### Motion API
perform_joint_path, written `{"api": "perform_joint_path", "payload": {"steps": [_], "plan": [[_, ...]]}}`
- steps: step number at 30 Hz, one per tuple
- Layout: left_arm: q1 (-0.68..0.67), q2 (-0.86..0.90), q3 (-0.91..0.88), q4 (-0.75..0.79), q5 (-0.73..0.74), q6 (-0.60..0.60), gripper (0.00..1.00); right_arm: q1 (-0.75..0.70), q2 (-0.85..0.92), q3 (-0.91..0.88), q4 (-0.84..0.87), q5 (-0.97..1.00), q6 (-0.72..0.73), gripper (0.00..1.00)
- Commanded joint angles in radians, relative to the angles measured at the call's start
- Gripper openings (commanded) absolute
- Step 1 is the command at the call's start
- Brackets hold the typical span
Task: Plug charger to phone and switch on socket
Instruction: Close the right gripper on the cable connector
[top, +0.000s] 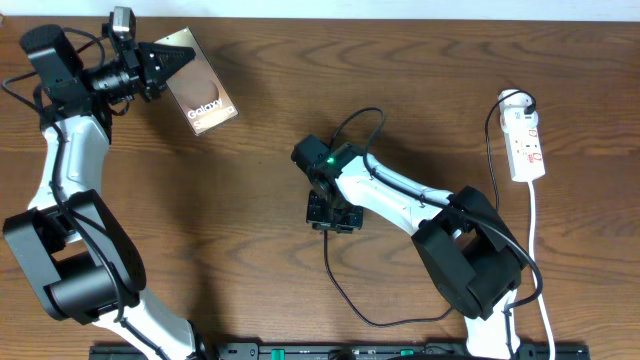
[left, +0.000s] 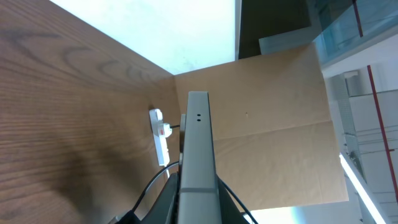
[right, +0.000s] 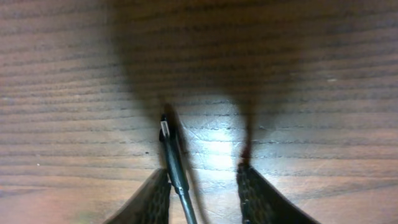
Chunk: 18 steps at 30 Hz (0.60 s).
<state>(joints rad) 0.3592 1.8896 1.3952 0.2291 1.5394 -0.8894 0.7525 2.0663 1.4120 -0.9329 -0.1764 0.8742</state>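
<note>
My left gripper (top: 163, 62) is shut on the upper end of the phone (top: 205, 97), a brown slab with white "Galaxy" lettering at the far left of the table. The left wrist view shows the phone (left: 198, 149) edge-on between the jaws. My right gripper (top: 331, 218) points down at mid-table, open. In the right wrist view the charger's slim black connector (right: 169, 140) lies on the wood between the open fingers (right: 202, 180), close to the left finger and not gripped. Its thin black cable (top: 328, 262) trails toward the front. The white socket strip (top: 526, 140) lies at the far right.
The socket also shows small in the left wrist view (left: 160, 134), against a cardboard wall (left: 273, 124). A white plug (top: 524, 101) sits in the strip's top end. The strip's white cord (top: 535, 240) runs down the right side. Black cable (top: 352, 125) loops over the right arm.
</note>
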Motion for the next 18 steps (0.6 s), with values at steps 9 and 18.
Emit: {"api": "perform_joint_path", "payload": {"steps": [9, 18], "plan": [[0.005, -0.003, 0.003, 0.005, 0.023, 0.006, 0.08, 0.008, -0.005, -0.007, 0.002, 0.016, 0.002, 0.13], [0.005, -0.003, 0.003, 0.005, 0.023, 0.006, 0.07, 0.008, -0.005, -0.007, 0.014, 0.017, 0.002, 0.12]]}}
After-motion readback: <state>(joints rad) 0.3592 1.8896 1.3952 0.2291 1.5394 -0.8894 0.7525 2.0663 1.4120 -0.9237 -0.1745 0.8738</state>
